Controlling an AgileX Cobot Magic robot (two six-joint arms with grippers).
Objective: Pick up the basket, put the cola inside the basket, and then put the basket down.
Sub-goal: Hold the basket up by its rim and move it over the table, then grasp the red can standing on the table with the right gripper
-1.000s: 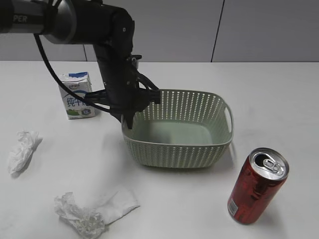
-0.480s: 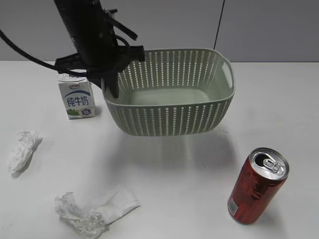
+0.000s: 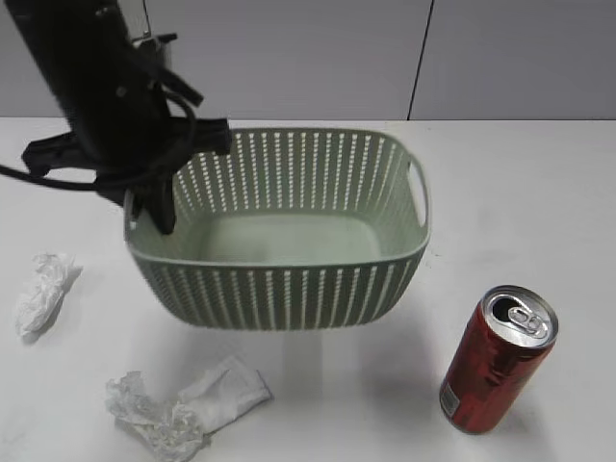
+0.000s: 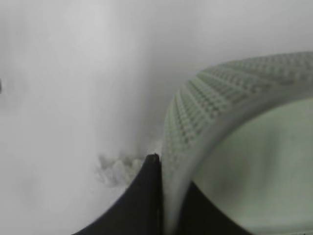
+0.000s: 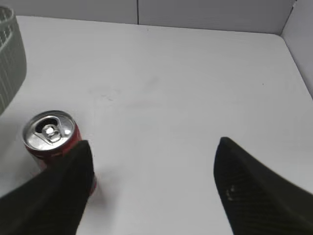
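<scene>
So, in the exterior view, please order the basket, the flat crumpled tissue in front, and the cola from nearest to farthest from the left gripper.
1. The basket: held at its left rim by the left gripper.
2. The flat crumpled tissue: below, front left.
3. The cola: far right, standing on the table.

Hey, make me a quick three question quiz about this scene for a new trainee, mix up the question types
1. True or false: the cola lies inside the basket.
2. Which gripper holds the basket? A) left gripper B) right gripper
3. Fill in: the right gripper's jaws are ____.

Key:
1. False; it stands upright on the table, right of the basket.
2. A; it clamps the basket's left wall, with the basket lifted off the table.
3. Open, holding nothing.
</scene>
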